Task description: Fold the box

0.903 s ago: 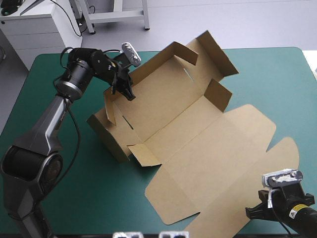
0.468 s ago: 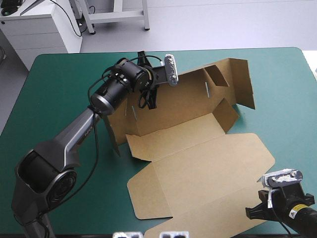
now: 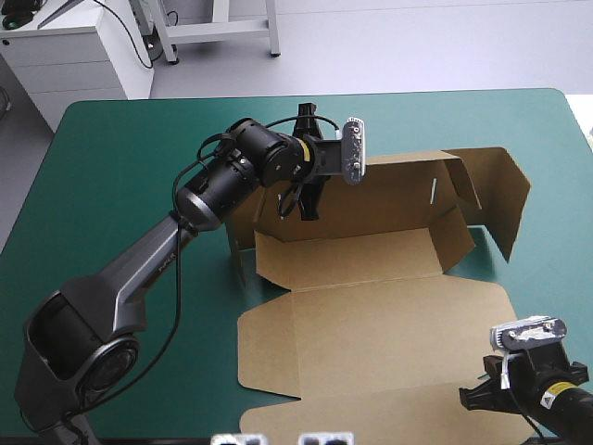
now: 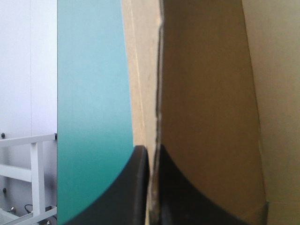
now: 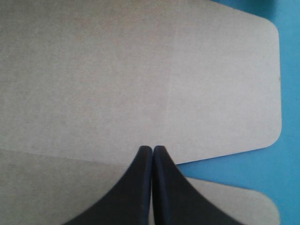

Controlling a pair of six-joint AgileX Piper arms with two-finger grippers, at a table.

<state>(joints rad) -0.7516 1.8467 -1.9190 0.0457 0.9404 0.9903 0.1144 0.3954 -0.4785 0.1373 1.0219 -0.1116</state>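
The brown box (image 3: 371,250) lies mid-table as an open tray, its back wall and end flaps raised and its lid (image 3: 371,343) flat toward the table's front edge. My left gripper (image 3: 306,206) is shut on the back wall near its left end. In the left wrist view the board's edge (image 4: 206,93) stands between the nearly closed black fingers (image 4: 152,185). My right gripper (image 3: 477,397) hovers at the lid's near right corner. Its fingers (image 5: 153,152) are shut, with nothing between them, over the flat board (image 5: 117,70).
The teal-green cover (image 3: 111,185) shows to the left of the box and along the far edge. The raised right end flap (image 3: 505,199) stands near the table's right edge. The lid's near edge reaches close to the table's front edge.
My left gripper has moved right along the table, holding the wall, and turned the box so its back wall now runs along the far edge. The right arm has not moved.
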